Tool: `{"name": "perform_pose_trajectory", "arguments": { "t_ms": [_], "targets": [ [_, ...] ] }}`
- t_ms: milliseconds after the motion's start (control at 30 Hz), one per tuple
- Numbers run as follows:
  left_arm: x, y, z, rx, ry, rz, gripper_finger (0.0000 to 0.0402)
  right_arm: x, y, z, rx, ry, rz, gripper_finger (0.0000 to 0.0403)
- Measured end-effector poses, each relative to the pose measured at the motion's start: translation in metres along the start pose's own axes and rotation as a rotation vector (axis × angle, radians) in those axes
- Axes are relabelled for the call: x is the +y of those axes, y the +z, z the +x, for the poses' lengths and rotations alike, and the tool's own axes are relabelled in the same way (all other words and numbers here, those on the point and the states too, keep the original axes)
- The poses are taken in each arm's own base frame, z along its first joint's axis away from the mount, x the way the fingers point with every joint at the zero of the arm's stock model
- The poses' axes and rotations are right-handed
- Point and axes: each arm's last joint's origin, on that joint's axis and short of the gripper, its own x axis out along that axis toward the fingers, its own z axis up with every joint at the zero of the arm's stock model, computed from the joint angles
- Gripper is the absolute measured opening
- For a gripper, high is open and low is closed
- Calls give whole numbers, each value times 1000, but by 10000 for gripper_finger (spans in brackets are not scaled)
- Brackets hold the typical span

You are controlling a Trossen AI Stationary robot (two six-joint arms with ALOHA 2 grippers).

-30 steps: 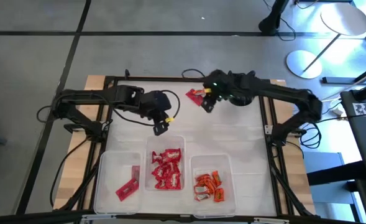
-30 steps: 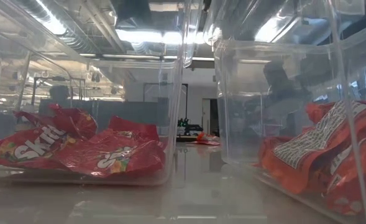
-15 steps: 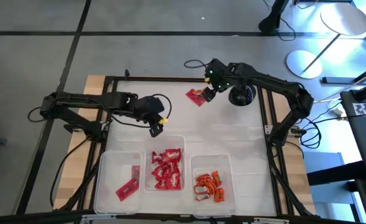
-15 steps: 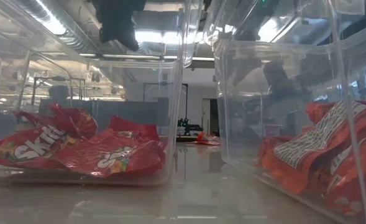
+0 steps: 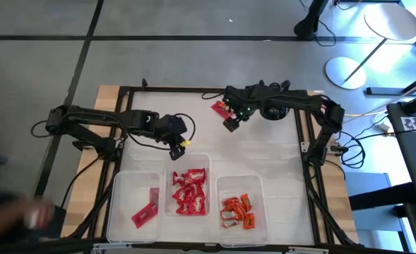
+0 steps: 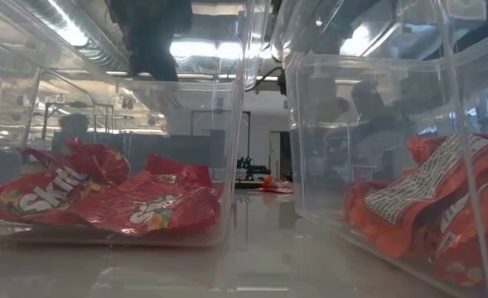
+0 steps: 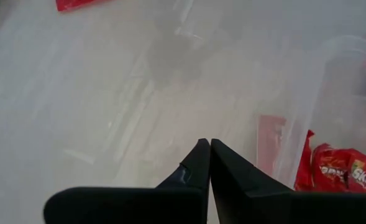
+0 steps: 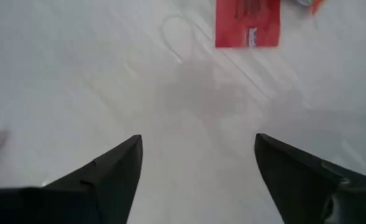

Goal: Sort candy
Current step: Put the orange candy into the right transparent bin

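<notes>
High view: the right end effector point(image 5: 230, 124) hangs wide open and empty beside a red candy bar point(image 5: 220, 108) at 12 o'clock on the surface point(image 5: 264, 155). The left end effector point(image 5: 179, 149) is closed — empty, near the middle bin point(image 5: 189, 160) of red packets point(image 5: 188, 192).

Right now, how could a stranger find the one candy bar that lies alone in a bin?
Three clear bins stand along the table's near edge. Take the left bin. In it lies one flat red bar; its neighbours hold piles of red packets and orange pieces.
</notes>
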Motion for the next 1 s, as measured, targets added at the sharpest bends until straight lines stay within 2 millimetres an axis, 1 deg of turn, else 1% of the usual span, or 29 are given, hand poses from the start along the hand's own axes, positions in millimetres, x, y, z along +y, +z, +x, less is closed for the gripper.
{"name": "perform_pose_trajectory", "arguments": {
  "t_ms": [67, 133, 200, 300, 333, 367, 433, 500, 533, 567, 633, 767, 833, 1000],
  "targets": [
    [2, 0, 1, -1, 3, 4, 5, 0, 3, 10, -15, 32, 8, 282],
    [2, -1, 2, 5, 7, 11, 3, -1, 2, 21, -21, 59, 33, 241],
    [2, 0, 2, -2, 6, 24, 1, -1, 1, 30, -59, 66, 45, 181],
    [2, 2, 2, -23, -2, 23, 3, -2, 0, 37, -95, 30, 73, 67],
    [2, 4, 2, -35, -4, 24, 3, -3, 1, 39, -125, 10, 75, 35],
    [3, 4, 2, -38, -3, 30, 3, -3, 3, 40, -165, -7, 79, 19],
    [5, 5, 2, -44, 1, 36, 1, -8, 8, 45, -210, -2, 123, 21],
    [7, 6, 3, -44, 7, 32, 1, -15, 13, 55, -185, 72, 178, 22],
    [8, 6, 3, -42, 9, 30, 2, -18, 14, 62, -167, 77, 192, 18],
    [9, 6, 3, -42, 11, 26, 3, -20, 15, 69, -158, 68, 198, 10],
    [9, 6, 3, -38, 13, 26, 5, -21, 17, 74, -182, 22, 184, 4],
    [9, 6, 3, -38, 13, 26, 2, -24, 25, 74, -267, -36, 194, 8],
    [9, 6, 3, -38, 12, 22, 2, -31, 30, 73, -298, -34, 210, 3],
    [9, 6, 3, -37, 13, 19, 4, -57, 38, 71, -303, -36, 259, 3]
  ]
}}
